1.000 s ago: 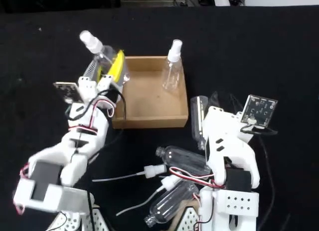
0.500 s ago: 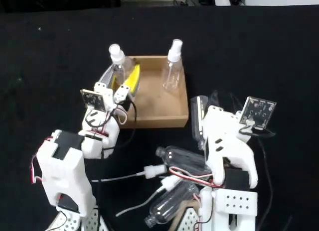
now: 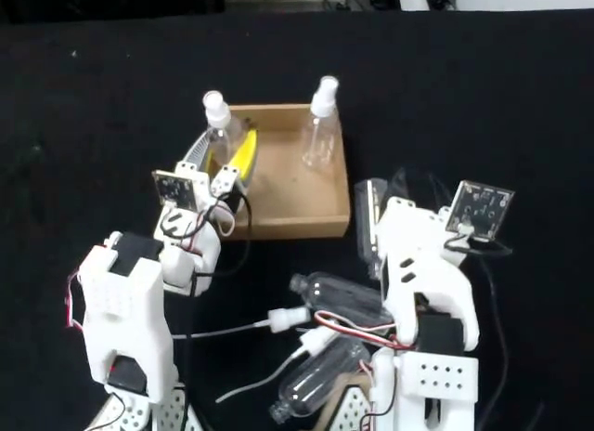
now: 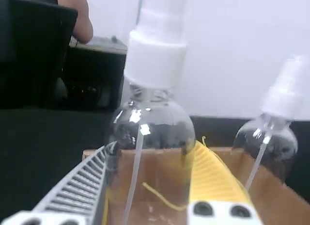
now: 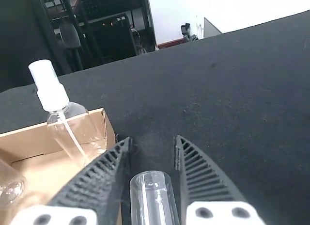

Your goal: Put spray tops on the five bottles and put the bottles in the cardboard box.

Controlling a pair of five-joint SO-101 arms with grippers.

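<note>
Clear plastic bottle with a white spray top (image 4: 151, 147) is upright at the far left corner of the brown cardboard box (image 3: 288, 208), pinched between the left gripper's (image 3: 225, 150) jaws. A second capped bottle (image 3: 321, 138) stands inside (far right corner). Just beside the box, the right gripper (image 5: 152, 139) is empty above an uncapped clear bottle (image 5: 151, 200).

Two white blocky plastic arms (image 3: 130, 306), black motors, red cables (image 3: 353, 329); ribbed left fingers (image 4: 213, 176) yellow and grey, right fingers (image 5: 97, 181) black.

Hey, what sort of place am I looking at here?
Probably a robotics lab or workshop: white robot arms at a black-covered table, with dark equipment racks in the room behind.
</note>
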